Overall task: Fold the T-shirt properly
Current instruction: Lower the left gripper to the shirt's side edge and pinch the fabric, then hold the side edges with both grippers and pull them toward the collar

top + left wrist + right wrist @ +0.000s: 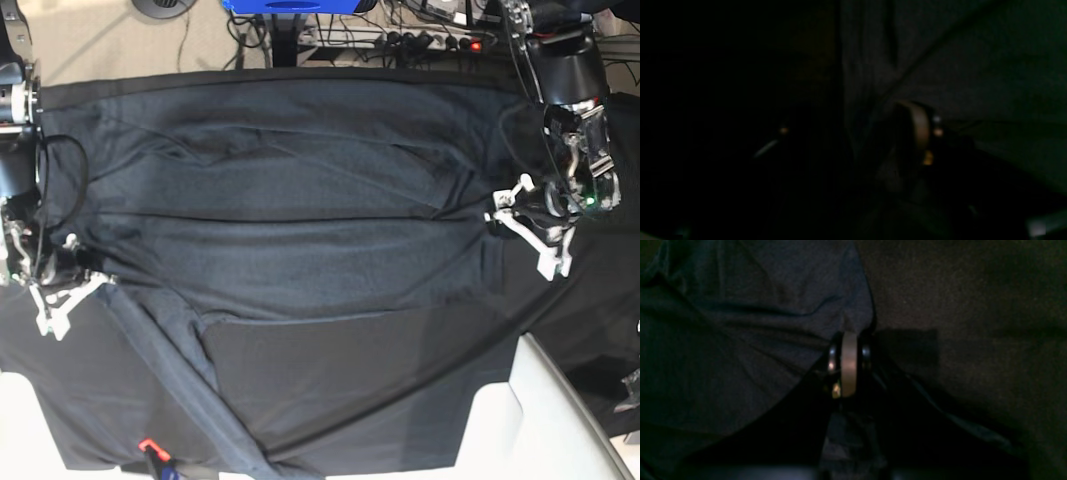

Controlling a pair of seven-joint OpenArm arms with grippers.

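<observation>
the large dark slate-grey knit t-shirt [300, 220] lies spread across the black table cloth [380, 390], a long sleeve [180, 390] trailing toward the near edge. the right gripper [75, 290] at the shirt's edge has its white fingers pressed together, pinching a fold of the shirt. the left gripper [530, 235] sits at the opposite edge; whether its fingers are apart i cannot tell.

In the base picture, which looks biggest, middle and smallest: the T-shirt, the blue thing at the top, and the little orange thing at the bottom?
1. T-shirt, by far the biggest, spread across most of the table.
2. Blue thing; cut off by the top edge, so its full size is unknown.
3. Orange thing, just a tiny mark.
</observation>
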